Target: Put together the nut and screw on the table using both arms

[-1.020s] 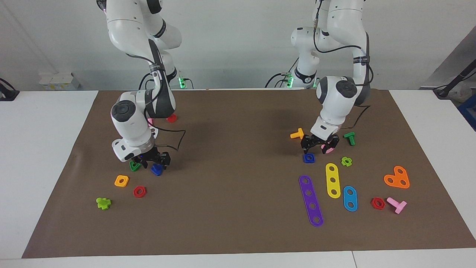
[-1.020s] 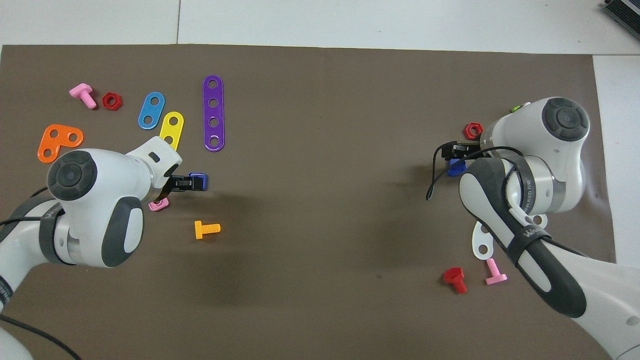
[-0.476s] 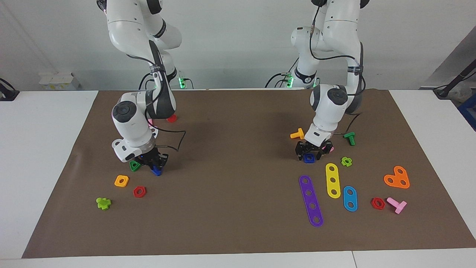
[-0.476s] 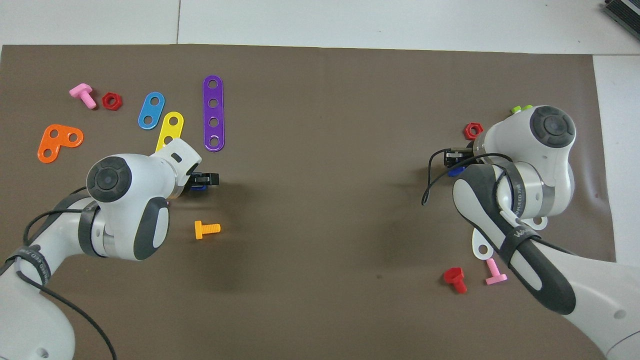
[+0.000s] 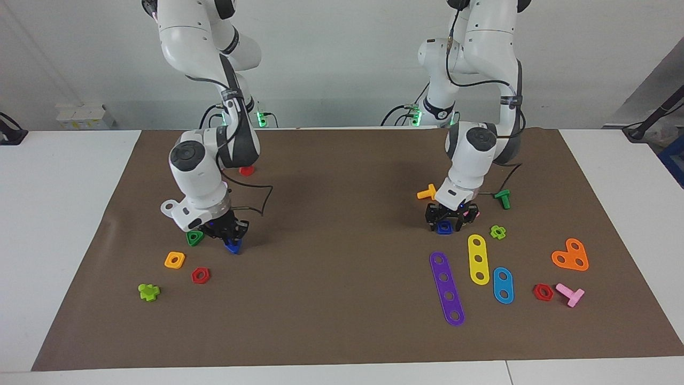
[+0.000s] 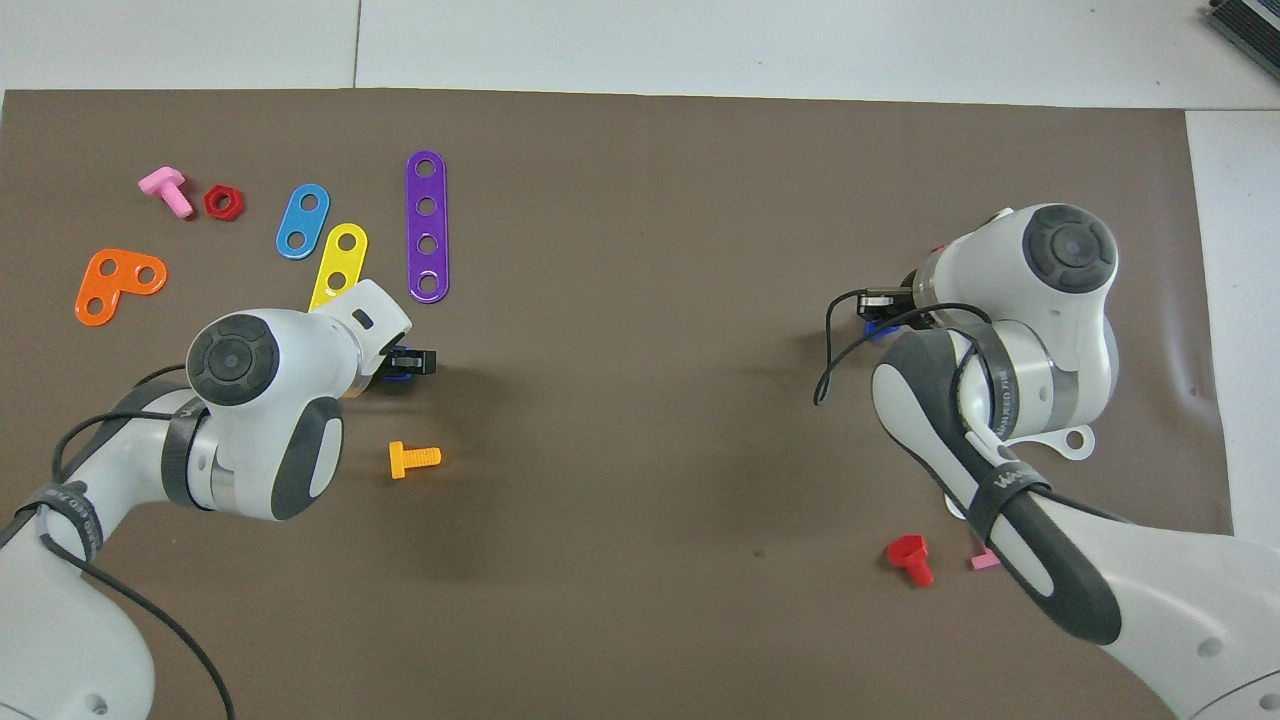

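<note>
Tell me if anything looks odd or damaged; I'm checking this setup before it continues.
Nothing stands out. The right gripper is at the small blue plastic triangular-headed screw and the left gripper is at the small blue plastic square nut on the brown mat; nothing there looks broken.

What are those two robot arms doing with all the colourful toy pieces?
Each arm is picking up one blue piece so the two can be screwed together. The right gripper has closed on the blue screw, just beside the green triangular nut. The left gripper is down around the blue nut, which lies on the brown mat next to the yellow strip. The pieces are not joined yet.
</note>
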`<action>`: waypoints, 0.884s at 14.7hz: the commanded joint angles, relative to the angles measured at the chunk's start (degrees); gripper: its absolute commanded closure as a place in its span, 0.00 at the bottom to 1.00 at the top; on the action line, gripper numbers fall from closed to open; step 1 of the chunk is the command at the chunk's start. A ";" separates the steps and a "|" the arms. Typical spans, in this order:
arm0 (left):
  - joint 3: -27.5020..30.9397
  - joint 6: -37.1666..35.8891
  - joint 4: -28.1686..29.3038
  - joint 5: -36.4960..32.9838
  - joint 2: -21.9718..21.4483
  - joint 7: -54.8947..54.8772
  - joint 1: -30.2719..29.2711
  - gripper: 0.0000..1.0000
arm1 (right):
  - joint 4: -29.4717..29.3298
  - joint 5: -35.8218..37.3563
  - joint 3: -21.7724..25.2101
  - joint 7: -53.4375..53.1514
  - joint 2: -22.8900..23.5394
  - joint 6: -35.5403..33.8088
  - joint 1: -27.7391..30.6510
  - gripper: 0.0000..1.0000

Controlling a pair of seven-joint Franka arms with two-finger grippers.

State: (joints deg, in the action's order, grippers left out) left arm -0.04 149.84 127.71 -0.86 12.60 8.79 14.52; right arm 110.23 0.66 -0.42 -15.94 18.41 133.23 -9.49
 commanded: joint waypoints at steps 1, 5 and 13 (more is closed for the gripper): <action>0.83 0.19 -0.88 -1.07 0.76 -0.79 0.69 0.26 | -2.37 0.48 -0.28 -9.07 -0.05 0.01 -5.43 1.00; 0.83 0.19 -0.88 -1.07 0.76 -5.08 -0.10 0.74 | -7.21 0.57 -0.28 -23.23 2.59 -1.74 -14.31 1.00; 0.83 -12.61 -9.91 -0.55 1.63 -5.72 -2.12 1.00 | -13.11 4.87 -0.28 -39.86 8.30 -4.47 -22.94 1.00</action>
State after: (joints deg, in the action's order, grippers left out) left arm 0.81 144.43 124.17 -0.91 12.68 3.78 13.50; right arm 100.90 3.96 -0.75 -52.94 24.19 130.69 -32.24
